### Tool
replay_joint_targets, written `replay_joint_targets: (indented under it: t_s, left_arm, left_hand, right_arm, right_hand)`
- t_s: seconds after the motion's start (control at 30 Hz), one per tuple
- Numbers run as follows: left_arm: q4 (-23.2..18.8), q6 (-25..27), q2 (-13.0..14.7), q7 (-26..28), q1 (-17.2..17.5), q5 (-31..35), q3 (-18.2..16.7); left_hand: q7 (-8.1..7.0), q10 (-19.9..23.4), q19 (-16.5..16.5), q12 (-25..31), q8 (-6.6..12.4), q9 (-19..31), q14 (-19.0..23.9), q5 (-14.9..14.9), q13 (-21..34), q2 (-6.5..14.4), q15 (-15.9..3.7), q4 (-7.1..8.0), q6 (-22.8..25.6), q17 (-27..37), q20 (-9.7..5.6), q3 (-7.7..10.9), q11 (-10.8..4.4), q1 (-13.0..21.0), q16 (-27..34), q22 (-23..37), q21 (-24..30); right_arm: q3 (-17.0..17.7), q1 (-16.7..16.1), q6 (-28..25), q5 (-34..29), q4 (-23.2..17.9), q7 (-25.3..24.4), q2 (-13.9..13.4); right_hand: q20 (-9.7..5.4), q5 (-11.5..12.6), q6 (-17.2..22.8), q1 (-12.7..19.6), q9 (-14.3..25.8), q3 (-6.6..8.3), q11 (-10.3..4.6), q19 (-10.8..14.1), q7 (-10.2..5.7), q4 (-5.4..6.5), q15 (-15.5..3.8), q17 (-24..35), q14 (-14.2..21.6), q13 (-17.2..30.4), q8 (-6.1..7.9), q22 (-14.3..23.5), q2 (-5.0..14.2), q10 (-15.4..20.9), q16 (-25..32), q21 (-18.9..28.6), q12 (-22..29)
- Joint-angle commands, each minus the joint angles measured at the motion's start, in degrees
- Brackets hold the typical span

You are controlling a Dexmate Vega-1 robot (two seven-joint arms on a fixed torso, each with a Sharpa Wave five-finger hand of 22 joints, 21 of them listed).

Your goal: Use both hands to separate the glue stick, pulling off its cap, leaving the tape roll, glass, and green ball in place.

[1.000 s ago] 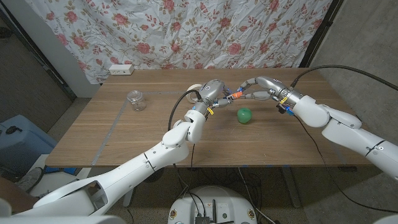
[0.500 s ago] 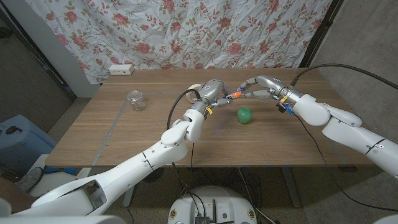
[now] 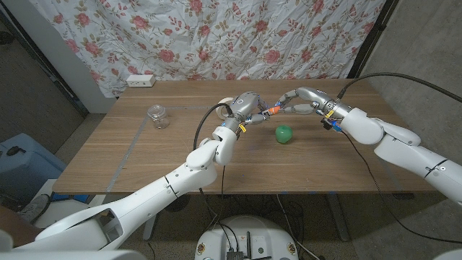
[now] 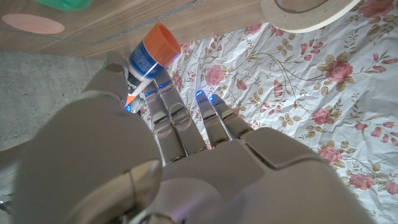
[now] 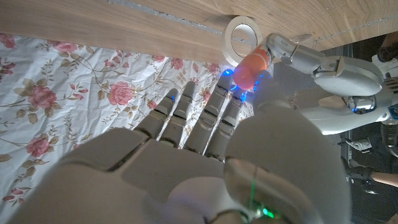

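Head camera: high, looking down over the table [image 3: 144, 155]. 2 wrist cameras: close behind each hand, inverted. All 3 share the glue stick [image 3: 270, 110], 12 o'clock.

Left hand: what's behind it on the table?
In the head view, the tape roll lies just behind the left hand, partly covered by it, so only its left rim shows. The left wrist view shows the tape roll flat on the wood beyond the glue stick.
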Motion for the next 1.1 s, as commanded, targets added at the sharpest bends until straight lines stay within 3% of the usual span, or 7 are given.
replay_joint_targets:
  t_s: [0.03, 1.1]
  left_arm:
    - [-0.07, 0.41, -0.14, -0.26, 0.04, 0.38, -0.11]
    - [0.63, 0.10, -0.20, 0.35, -0.18, 0.39, 0.01]
  left_hand:
    - [-1.23, 2.53, -0.03, 0.14, 0.27, 0.61, 0.60, 0.33, 0.10, 2.49, -8.72, 0.25, 6.50, 0.11, -2.47, 0.08, -2.18, 1.95, -0.19, 0.25, -0.23]
    - [-1.20, 2.57, -0.14, 0.16, 0.21, 0.62, 0.58, 0.33, 0.12, 2.55, -8.72, 0.25, 6.47, 0.10, -2.52, -0.13, -2.19, 2.00, -0.22, 0.25, -0.25]
  right_arm:
    - [-0.14, 0.43, 0.55, 0.09, 0.50, 0.43, 0.12]
    - [0.50, 0.43, 1.77, 0.78, 1.74, -0.17, 0.04]
  right_hand:
    - [-0.10, -0.42, 0.91, 0.51, 0.08, -0.27, -0.16, 0.53, -0.08, 0.10, -8.26, 0.25, 0.63, 0.03, 0.45, 0.20, 0.56, 0.97, 0.54, -0.04, -0.29]
    - [-0.51, -0.78, 2.10, 1.65, 0.00, -0.56, -0.13, 1.93, -0.02, 0.03, -8.80, 0.63, 1.73, 0.25, 0.28, 0.20, 1.74, 2.71, 1.44, 0.20, -0.56]
